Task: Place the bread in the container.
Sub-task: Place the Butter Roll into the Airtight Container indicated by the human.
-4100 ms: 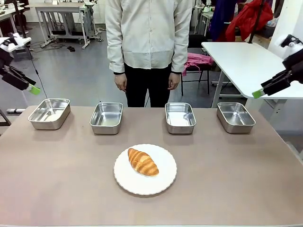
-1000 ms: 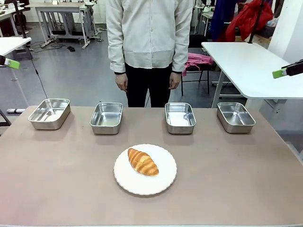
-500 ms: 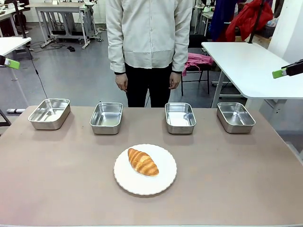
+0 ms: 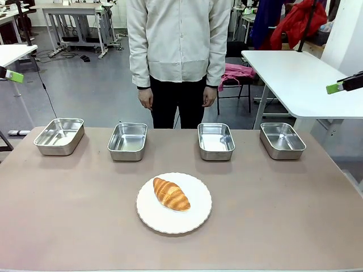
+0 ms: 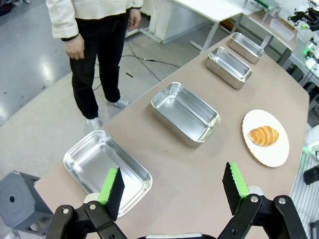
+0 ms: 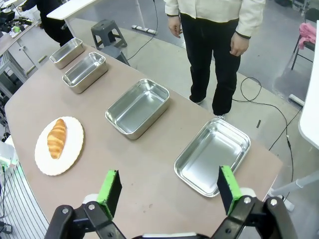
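On the surface (image 4: 68,226), the bread (image 4: 171,194) is lying untouched on a plate (image 4: 195,218) toward the near edge while the left end effector (image 5: 172,191) and right end effector (image 6: 169,191) are hanging wide open, empty, a reach down to grasp it seemingly coming next.

A polished grey floor (image 4: 91,90) spreads behind the brown worktable (image 4: 283,215), catching pale reflections of overhead light; a white table (image 4: 295,73) stands at the far right, with a chair draped in pink cloth (image 4: 235,73) just beside it; a red garment (image 4: 299,21) hangs farther back; metal-framed white benches (image 4: 74,11) fill the far left; another white tabletop (image 4: 16,54) juts in at the left edge; in the right wrist view a grey stool (image 6: 105,34) stands near the worktable's end.
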Motion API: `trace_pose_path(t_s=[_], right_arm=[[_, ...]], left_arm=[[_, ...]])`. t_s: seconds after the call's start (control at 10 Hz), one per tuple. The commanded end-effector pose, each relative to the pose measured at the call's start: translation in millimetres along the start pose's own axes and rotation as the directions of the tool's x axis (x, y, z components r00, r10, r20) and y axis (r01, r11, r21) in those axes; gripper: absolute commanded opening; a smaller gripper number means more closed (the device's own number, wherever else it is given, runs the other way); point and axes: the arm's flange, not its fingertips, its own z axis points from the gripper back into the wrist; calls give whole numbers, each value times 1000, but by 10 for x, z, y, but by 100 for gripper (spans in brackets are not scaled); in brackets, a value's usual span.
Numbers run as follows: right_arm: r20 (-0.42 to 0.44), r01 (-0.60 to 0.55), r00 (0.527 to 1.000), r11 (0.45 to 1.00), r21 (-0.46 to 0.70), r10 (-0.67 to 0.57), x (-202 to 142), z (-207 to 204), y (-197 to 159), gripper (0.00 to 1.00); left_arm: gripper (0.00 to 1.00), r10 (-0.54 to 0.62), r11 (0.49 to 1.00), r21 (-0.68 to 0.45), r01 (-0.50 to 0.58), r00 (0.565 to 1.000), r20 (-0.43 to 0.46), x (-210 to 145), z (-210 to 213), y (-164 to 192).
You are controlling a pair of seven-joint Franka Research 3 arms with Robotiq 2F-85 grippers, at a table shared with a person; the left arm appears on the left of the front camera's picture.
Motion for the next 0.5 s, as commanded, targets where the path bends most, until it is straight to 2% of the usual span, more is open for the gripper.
trace_pose_path(t_s=[0.0,0.4], right_arm=[[25,-1,1000,1000,7,1,7,1,8,100],[25,-1,1000,1000,7,1,7,1,8,100]], left_arm=[[100,-7,1000,-9,7,1000,3,-1,14,-11],[100,-7,1000,-9,7,1000,3,-1,14,-11]])
